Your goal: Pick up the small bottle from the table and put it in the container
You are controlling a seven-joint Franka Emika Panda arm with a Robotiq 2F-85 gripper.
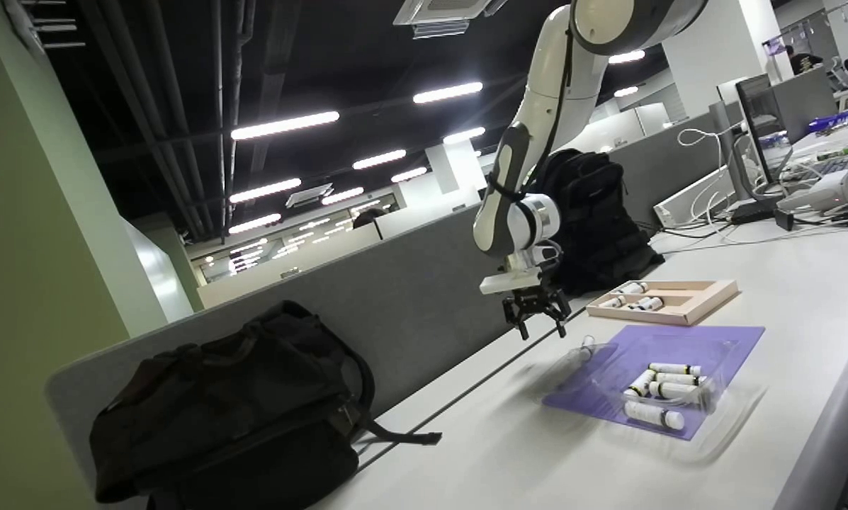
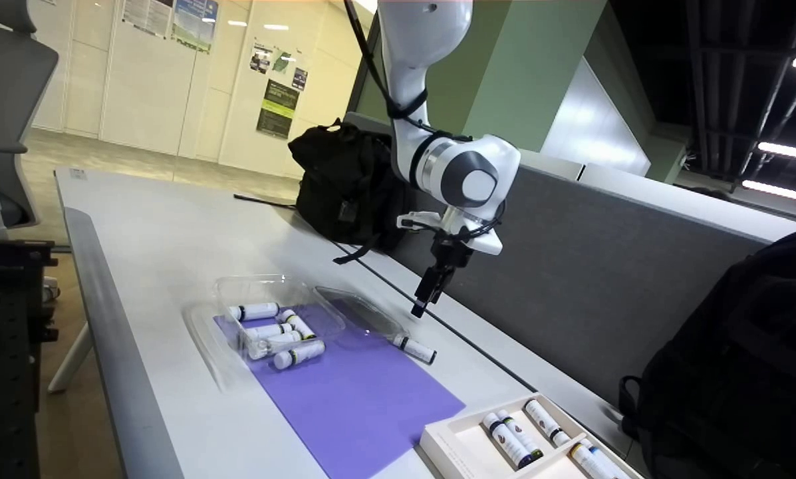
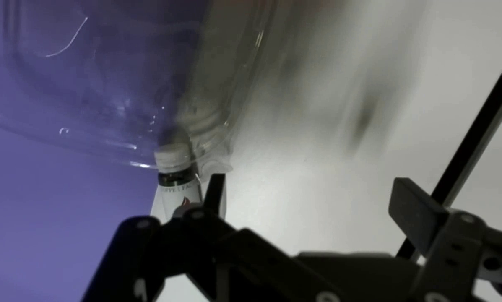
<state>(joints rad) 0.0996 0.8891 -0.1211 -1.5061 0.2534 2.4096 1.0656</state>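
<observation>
A small white-labelled bottle (image 2: pixel 414 348) lies by the edge of a clear plastic lid (image 2: pixel 364 316). It also shows in an exterior view (image 1: pixel 588 345). In the wrist view the bottle (image 3: pixel 177 178) has its white cap under the lid's edge, and the left finger hides its lower part. My gripper (image 1: pixel 543 333) is open and empty above the table, to one side of the bottle; in the wrist view its fingers (image 3: pixel 309 195) have only white table between them. A clear plastic container (image 2: pixel 265 291) holds several similar bottles; one bottle (image 2: pixel 299 354) sits at its edge, inside or outside I cannot tell.
A purple sheet (image 2: pixel 371 406) lies under the lid and container. A shallow pale tray (image 1: pixel 707 301) with several bottles stands beside it. A grey partition (image 1: pixel 424 283) runs behind the table, with a black backpack (image 1: pixel 586 219) and a black bag (image 1: pixel 239 404) against it.
</observation>
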